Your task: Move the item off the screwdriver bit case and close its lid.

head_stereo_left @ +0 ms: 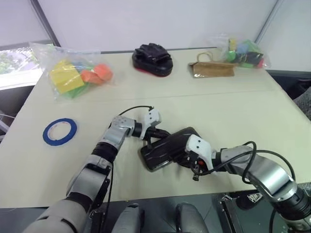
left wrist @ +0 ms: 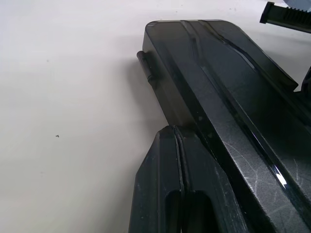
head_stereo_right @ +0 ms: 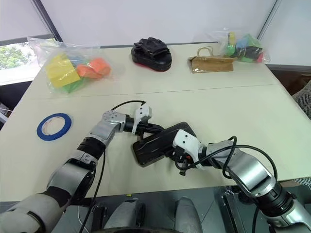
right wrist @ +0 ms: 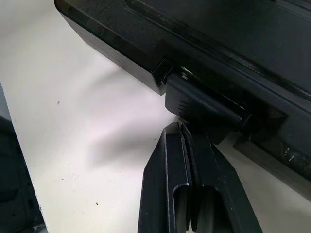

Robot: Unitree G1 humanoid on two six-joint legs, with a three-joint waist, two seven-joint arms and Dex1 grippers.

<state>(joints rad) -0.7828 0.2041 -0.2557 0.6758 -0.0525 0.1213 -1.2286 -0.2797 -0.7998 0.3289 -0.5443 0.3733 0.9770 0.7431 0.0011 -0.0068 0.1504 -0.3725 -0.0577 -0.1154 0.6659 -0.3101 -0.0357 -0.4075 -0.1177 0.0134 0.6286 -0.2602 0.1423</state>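
The screwdriver bit case (head_stereo_left: 167, 148) lies flat near the table's front edge, with nothing on top of it. Its smoky lid (left wrist: 233, 97) lies down over the tray. My left gripper (head_stereo_left: 156, 136) is shut, and its fingertips (left wrist: 170, 138) rest against the case's far left side just below the lid's edge. At the near right side my right gripper (head_stereo_right: 178, 153) is also shut, with its fingertips (right wrist: 177, 133) right at the small black latch tab (right wrist: 204, 104). Neither gripper holds anything.
A black padded mitt (head_stereo_left: 152, 59) sits at the table's back middle. A bag of coloured blocks (head_stereo_left: 73, 73) is at the back left, a brown paper bag (head_stereo_left: 211, 68) and another block bag (head_stereo_left: 243, 52) at the back right. A blue tape roll (head_stereo_left: 59, 131) lies left.
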